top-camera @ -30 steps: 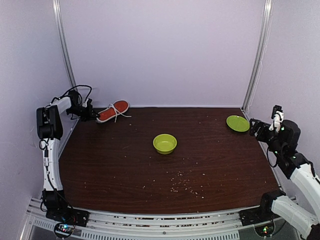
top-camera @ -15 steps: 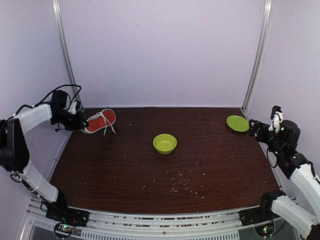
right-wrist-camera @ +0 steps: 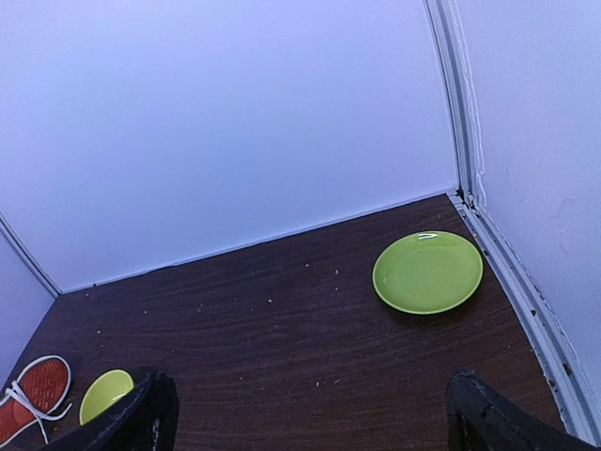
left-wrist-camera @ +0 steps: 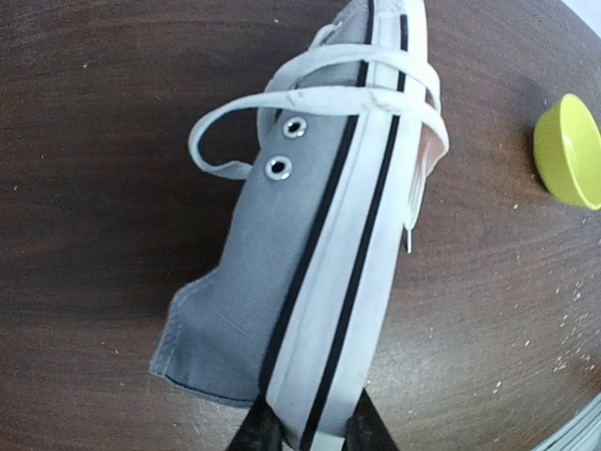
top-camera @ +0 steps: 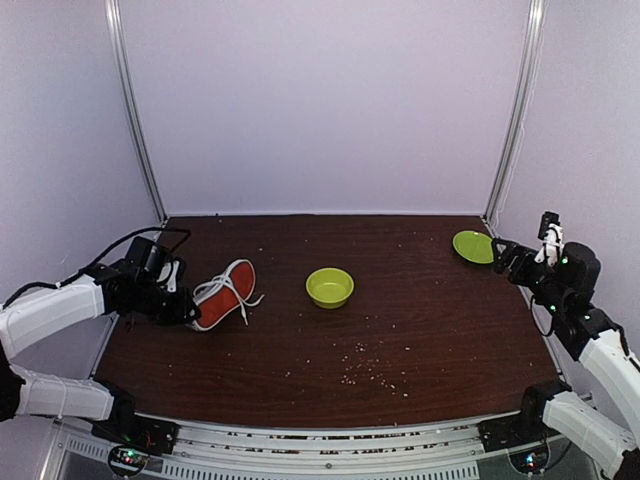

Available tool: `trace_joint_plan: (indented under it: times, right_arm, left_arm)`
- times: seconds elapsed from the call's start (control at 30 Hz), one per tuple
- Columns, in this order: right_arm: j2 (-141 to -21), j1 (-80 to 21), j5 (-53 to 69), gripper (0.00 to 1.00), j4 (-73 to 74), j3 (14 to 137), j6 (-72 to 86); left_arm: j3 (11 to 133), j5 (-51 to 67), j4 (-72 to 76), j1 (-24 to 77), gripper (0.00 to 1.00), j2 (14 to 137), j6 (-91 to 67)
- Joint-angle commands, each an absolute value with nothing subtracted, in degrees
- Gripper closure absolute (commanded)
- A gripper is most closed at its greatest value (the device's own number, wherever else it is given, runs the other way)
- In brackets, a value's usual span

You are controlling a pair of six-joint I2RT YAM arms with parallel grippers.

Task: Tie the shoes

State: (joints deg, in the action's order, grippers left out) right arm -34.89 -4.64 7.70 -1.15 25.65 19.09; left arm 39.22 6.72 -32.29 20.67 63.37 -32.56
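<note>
The grey canvas sneaker [top-camera: 224, 293] lies on its side at the table's left, its red-orange sole facing up and its white laces [top-camera: 243, 298] loose. My left gripper [top-camera: 184, 309] is shut on the heel end of its white rubber rim. In the left wrist view the shoe [left-wrist-camera: 310, 254] fills the middle, and my fingers [left-wrist-camera: 255, 434] pinch the rim at the bottom edge. My right gripper [top-camera: 503, 252] is open and empty at the far right, near the green plate. The shoe also shows small in the right wrist view [right-wrist-camera: 26, 395].
A green bowl [top-camera: 329, 287] stands in the middle of the table, right of the shoe. A green plate [top-camera: 474, 246] lies at the back right. Crumbs [top-camera: 365, 370] are scattered toward the front. Walls close in on the left, back and right.
My left gripper has pulled the shoe from the back left corner toward the front and a little right. The right arm has barely moved.
</note>
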Motion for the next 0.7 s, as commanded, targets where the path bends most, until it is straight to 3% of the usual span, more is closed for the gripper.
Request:
trace_joint_plan:
  times: [0.0,0.13,0.37,0.47,0.67]
  right_arm:
    - [-33.85,-4.94,5.04,0.00,-3.81,23.06,25.91]
    - [-35.91,-5.03,7.81,0.00,0.27,25.46,26.04]
    - [-34.47,-5.01,12.39,0.00,2.34,25.86,23.71]
    - [-33.78,-5.01,14.33,0.01,2.67,25.65,22.76]
    - [-33.92,-5.01,16.11,0.00,2.84,26.02,22.28]
  left_arm:
    - [36.41,7.69,-28.44,21.48,0.68,65.03,-35.49]
    - [35.51,7.97,-24.19,21.48,0.48,68.41,-35.76]
    - [34.18,0.16,-20.00,21.51,0.29,67.77,-36.54]
    - [33.08,2.02,-16.23,21.36,0.20,66.61,-36.72]
    - [34.70,5.69,-16.65,21.39,0.13,74.87,-35.74]
